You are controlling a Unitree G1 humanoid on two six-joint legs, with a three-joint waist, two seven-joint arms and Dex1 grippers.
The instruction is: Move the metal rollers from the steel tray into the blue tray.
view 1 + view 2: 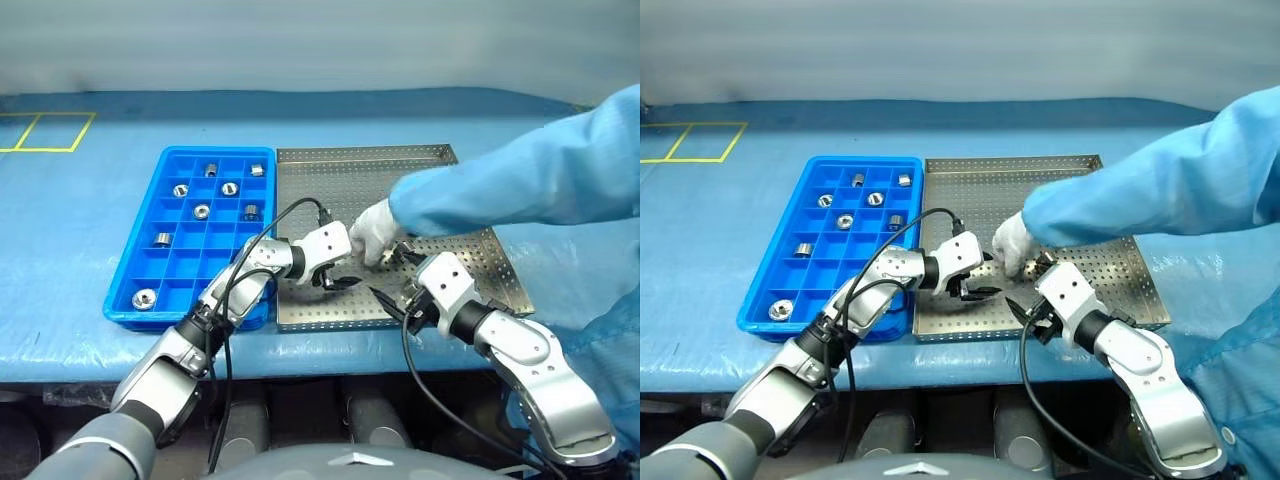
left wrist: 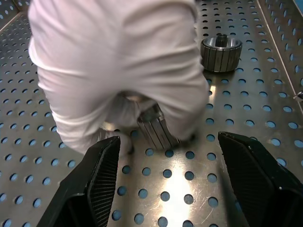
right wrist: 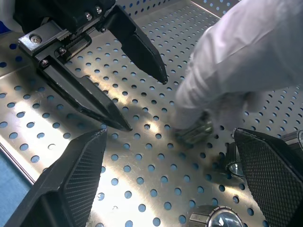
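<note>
I read the blue tray (image 1: 190,235) at 9 o'clock of the steel tray (image 1: 440,165), edges touching; several metal rollers (image 1: 201,211) already sit in its compartments. The left gripper (image 1: 338,280) hangs over the steel tray's near half, fingers spread, empty. At its 2 o'clock a person's gloved hand (image 1: 378,232) is on a roller (image 2: 156,127) lying on the perforated sheet. The right gripper (image 1: 392,303), also spread and empty, hovers at 4 o'clock of that hand. Step in hand: pickup. I judge the next move needs the hand clear before closing on a roller.
</note>
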